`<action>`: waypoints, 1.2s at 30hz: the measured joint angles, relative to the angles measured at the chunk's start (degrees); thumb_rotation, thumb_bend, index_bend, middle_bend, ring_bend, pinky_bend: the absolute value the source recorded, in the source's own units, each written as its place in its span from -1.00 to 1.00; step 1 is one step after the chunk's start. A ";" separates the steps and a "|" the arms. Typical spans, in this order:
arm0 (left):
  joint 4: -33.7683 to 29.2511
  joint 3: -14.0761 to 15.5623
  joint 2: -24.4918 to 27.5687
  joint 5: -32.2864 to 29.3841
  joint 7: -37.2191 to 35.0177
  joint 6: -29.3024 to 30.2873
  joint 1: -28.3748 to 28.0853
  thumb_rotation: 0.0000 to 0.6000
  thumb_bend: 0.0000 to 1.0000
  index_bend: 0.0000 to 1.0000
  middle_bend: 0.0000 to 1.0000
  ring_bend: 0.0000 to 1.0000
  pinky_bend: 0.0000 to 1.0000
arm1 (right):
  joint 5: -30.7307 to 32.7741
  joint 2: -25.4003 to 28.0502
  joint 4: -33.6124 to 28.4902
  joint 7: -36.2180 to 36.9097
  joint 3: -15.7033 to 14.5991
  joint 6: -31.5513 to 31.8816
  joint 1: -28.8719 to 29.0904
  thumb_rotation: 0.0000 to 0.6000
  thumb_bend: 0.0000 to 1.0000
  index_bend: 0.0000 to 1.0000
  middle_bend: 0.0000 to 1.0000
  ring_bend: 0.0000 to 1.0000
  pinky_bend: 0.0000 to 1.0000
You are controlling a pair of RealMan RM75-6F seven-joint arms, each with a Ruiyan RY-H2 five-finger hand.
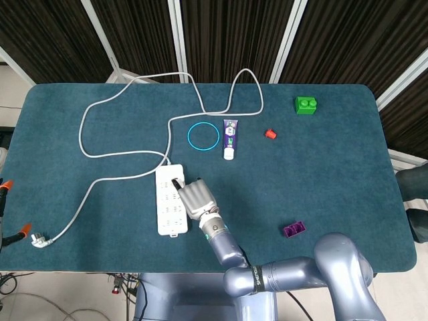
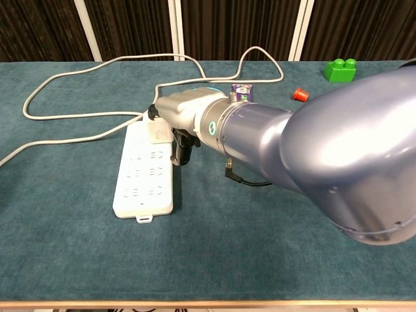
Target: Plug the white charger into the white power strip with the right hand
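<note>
Right hand (image 1: 196, 197), fingers closed on the white charger (image 2: 160, 132), which sits against the far end of the white power strip (image 2: 144, 174); whether its prongs are seated in a socket cannot be told. The hand overlaps the strip's right edge, its arm reaching in from the near edge of the table (image 1: 334, 167). The strip lies lengthwise near the near edge, left of centre. Its white cable (image 1: 100, 107) loops over the far-left part of the table and back to a plug (image 1: 39, 239) at the near-left corner. Toward the table's middle, beyond the hand: a blue ring (image 1: 203, 136) and a purple tube (image 1: 230, 138) side by side, then a small red cap (image 1: 270, 134). A green block (image 1: 307, 105) lies near the far-right corner; a purple block (image 1: 293, 229) near the near edge. The left hand's open fingertips appear at the left edge.
</note>
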 measured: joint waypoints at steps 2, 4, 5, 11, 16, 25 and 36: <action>-0.02 0.02 0.03 0.03 0.00 0.00 0.00 1.00 -0.69 -0.80 -1.00 -1.00 -1.00 | 0.31 -0.05 0.04 -0.29 -0.02 0.03 0.11 1.00 -0.06 -0.65 0.22 0.22 -0.27; -0.04 0.04 0.05 0.11 -0.05 0.07 0.03 1.00 -0.69 -0.80 -1.00 -1.00 -1.00 | 0.59 -0.07 0.01 -0.54 -0.10 0.03 0.19 1.00 -0.06 -0.64 0.22 0.22 -0.27; -0.03 0.04 0.05 0.11 -0.05 0.09 0.04 1.00 -0.69 -0.80 -1.00 -1.00 -1.00 | 0.66 -0.08 -0.05 -0.61 -0.16 0.01 0.19 1.00 -0.06 -0.64 0.22 0.22 -0.27; -0.09 0.09 0.07 0.13 -0.01 0.04 0.03 1.00 -0.69 -0.80 -1.00 -1.00 -1.00 | 0.81 -0.44 0.12 -0.90 -0.27 -0.05 0.42 1.00 -0.06 -0.60 0.22 0.22 -0.27; -0.05 0.06 0.07 0.10 -0.08 0.06 0.03 1.00 -0.69 -0.80 -1.00 -1.00 -1.00 | 0.81 -0.96 0.46 -1.24 -0.31 -0.18 0.78 1.00 -0.06 -0.56 0.22 0.22 -0.27; -0.01 -0.02 0.16 0.04 -0.29 0.14 0.06 1.00 -0.69 -0.80 -1.00 -1.00 -1.00 | 1.39 -1.93 1.63 -1.63 -0.15 -0.28 1.21 1.00 -0.06 -0.47 0.23 0.22 -0.27; -0.04 0.03 0.12 0.02 -0.10 0.06 0.03 1.00 -0.69 -0.80 -1.00 -1.00 -1.00 | 2.79 -1.88 2.09 -1.32 0.04 -0.85 0.76 1.00 -0.06 -0.22 0.25 0.24 -0.27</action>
